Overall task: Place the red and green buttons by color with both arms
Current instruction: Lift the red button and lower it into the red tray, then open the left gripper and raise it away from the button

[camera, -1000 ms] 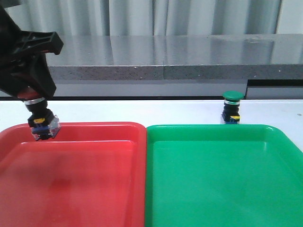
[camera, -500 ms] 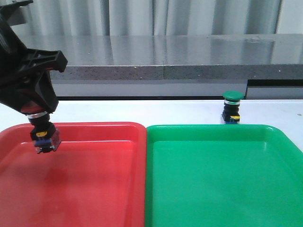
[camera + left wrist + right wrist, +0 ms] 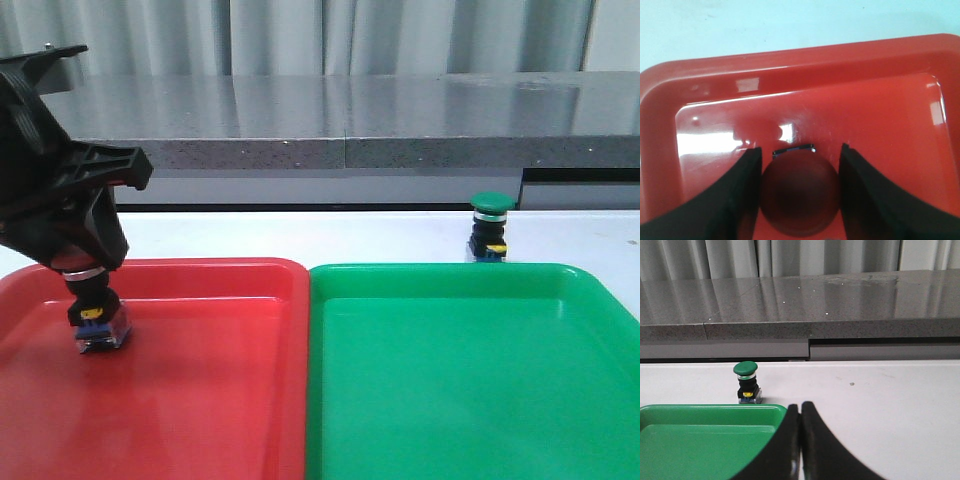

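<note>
My left gripper [image 3: 85,262] is shut on the red button [image 3: 98,322], holding it upright by its dark red cap [image 3: 800,192]. In the front view the cap is hidden by the fingers. The button's yellow-blue base rests on or just above the floor of the red tray [image 3: 200,400], near the tray's far left corner. The green button [image 3: 490,228] stands upright on the white table just behind the green tray [image 3: 470,380]. In the right wrist view my right gripper [image 3: 800,407] is shut on nothing, beside the green tray's corner [image 3: 775,412] and short of the green button [image 3: 747,382].
The two trays lie side by side and touching, red on the left and green on the right. Behind the white table runs a grey stone ledge [image 3: 400,120] with curtains above it. My right arm does not show in the front view.
My left gripper has come down and a little to the right with the red button, from above the red tray's far rim to inside the tray. The green button has not moved.
</note>
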Robot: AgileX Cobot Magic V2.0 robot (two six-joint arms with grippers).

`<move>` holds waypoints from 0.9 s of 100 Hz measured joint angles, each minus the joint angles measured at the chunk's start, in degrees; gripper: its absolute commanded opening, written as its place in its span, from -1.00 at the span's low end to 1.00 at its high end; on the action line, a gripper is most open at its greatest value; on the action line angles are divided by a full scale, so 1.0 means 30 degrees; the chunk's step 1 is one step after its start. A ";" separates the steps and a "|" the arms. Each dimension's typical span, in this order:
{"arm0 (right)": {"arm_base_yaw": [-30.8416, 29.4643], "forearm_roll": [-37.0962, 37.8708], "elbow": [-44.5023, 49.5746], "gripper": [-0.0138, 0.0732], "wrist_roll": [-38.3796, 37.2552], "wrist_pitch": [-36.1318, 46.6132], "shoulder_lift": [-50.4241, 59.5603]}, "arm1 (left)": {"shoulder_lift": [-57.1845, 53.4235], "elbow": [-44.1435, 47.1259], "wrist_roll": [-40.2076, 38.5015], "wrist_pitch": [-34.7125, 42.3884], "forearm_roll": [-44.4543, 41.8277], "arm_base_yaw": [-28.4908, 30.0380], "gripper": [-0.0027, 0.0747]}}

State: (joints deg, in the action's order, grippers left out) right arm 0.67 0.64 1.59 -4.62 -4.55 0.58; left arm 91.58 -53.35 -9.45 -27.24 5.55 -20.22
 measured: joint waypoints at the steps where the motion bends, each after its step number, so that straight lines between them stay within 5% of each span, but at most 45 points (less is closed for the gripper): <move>1: 0.0000 0.0000 0.0000 -0.82 0.0000 0.0000 0.0000 | 0.0000 0.0000 0.0000 0.0000 0.0000 0.0000 -0.55; 33: 0.0000 0.0000 0.0000 -0.82 0.0000 0.0000 0.0000 | 0.0000 0.0000 0.0000 0.0036 0.0030 0.0000 0.53; 90: 0.0000 0.0000 0.0000 -0.82 0.0000 0.0000 0.0000 | -0.1891 0.0000 0.0000 0.1199 0.0030 0.0547 0.54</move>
State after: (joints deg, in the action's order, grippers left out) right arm 0.67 0.64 1.59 -4.62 -4.55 0.58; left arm 85.91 -53.35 -9.45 -23.64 5.64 -18.58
